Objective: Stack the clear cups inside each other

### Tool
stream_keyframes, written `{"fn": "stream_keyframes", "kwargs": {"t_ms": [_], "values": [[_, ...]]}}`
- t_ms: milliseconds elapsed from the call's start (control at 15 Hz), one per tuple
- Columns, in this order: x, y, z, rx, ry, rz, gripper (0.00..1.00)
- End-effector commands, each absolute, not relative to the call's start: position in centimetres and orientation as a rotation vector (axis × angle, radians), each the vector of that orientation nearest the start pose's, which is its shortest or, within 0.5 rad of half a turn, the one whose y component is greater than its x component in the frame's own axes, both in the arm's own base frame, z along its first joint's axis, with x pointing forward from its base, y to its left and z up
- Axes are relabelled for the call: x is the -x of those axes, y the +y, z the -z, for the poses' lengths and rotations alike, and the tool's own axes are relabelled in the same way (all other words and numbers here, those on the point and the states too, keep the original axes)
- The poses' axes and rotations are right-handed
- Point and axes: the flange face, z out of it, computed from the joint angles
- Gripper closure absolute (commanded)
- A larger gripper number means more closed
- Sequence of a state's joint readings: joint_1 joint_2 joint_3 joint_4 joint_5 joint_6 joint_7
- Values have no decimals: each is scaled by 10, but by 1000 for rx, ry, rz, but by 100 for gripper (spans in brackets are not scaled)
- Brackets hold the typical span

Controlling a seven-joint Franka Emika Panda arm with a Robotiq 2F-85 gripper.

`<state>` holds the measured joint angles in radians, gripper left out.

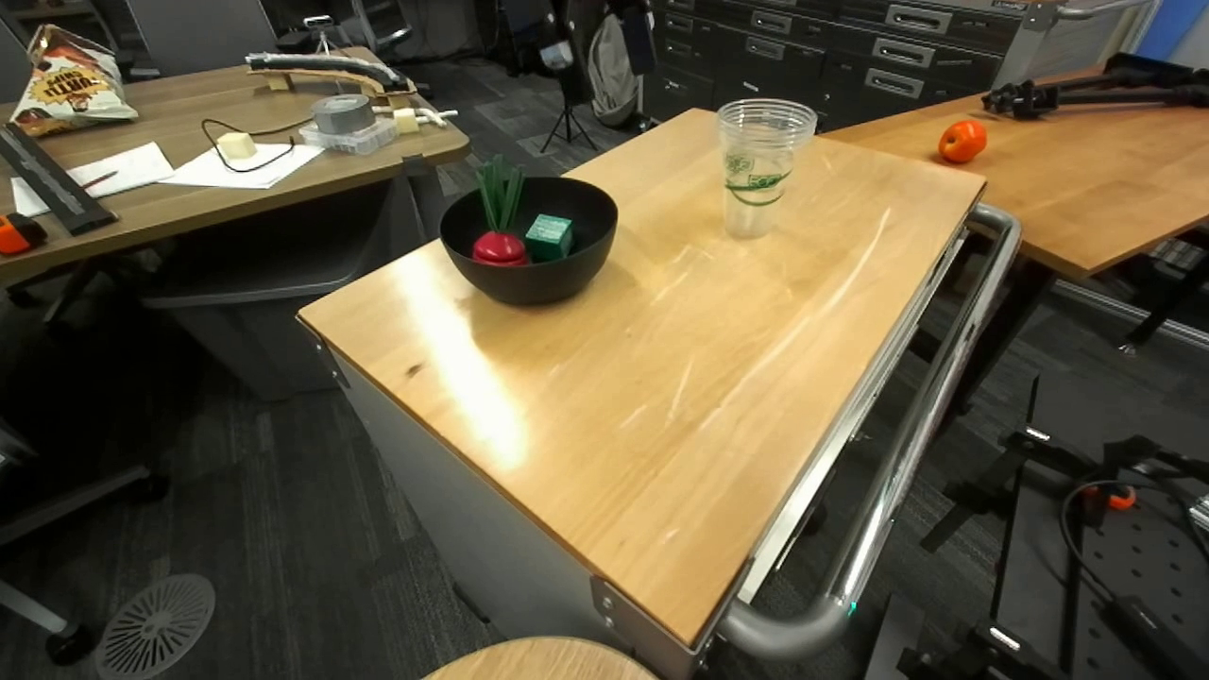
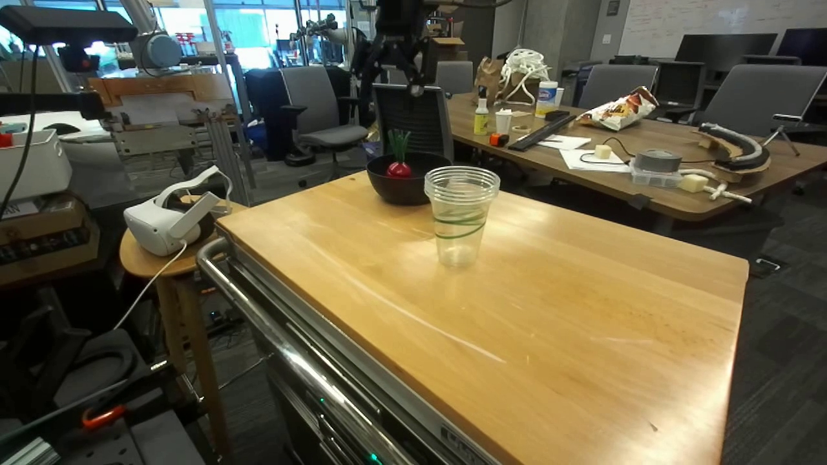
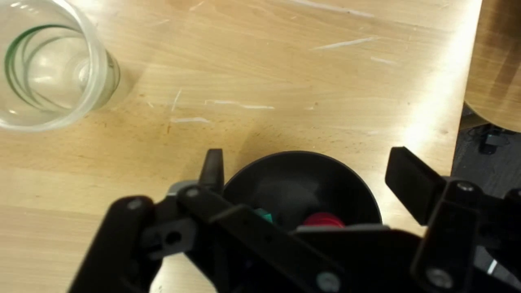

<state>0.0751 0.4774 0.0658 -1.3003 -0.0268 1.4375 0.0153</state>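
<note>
"So, where do the clear cups (image 2: 460,219) stand?"

"Upright on the wooden top (image 1: 604,397), as one column: in both exterior views several rims sit close above one another, and the walls run together below them. I can't count the cups surely through the plastic."

"Which step is in hand, then?"

"The last, I'd judge. The nesting looks done, since I see no clear cup standing apart from the stack; any pressing down that remains would be a matter of taste."

"And the next move?"

"Probably to leave the stack be and take the gripper (image 3: 307,175) away, high enough not to sweep across those rims. Light, hollow plastic like that would likely tip at a nudge."

"What lies near the cups?"

"The black bowl (image 1: 567,279), near them but not touching, with a red radish-like piece (image 1: 499,249) and a green block (image 1: 550,237) inside."

"Fine. Now the fingers (image 3: 411,183): how far apart, and on what?"

"Spread wide, and on nothing. In the wrist view the bowl shows through the gap between them, with no cup there; the cups sit off toward a top corner."

"Touching anything?"

"I'd say not. In an exterior view the fingertips (image 2: 366,93) hang up in the air, with a gap beneath them down to the bowl, and they are well apart from the stack."
</note>
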Motion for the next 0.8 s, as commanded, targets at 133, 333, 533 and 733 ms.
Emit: {"fn": "stream_keyframes", "kwargs": {"t_ms": [133, 333, 533, 733], "values": [[-660, 106, -447, 3195, -174, -517, 0], [-659, 125, -454, 3231, -182, -485, 0], [-663, 126, -456, 3265, -170, -387, 0], [-670, 144, -461, 3334, -288, -136, 0]]}}
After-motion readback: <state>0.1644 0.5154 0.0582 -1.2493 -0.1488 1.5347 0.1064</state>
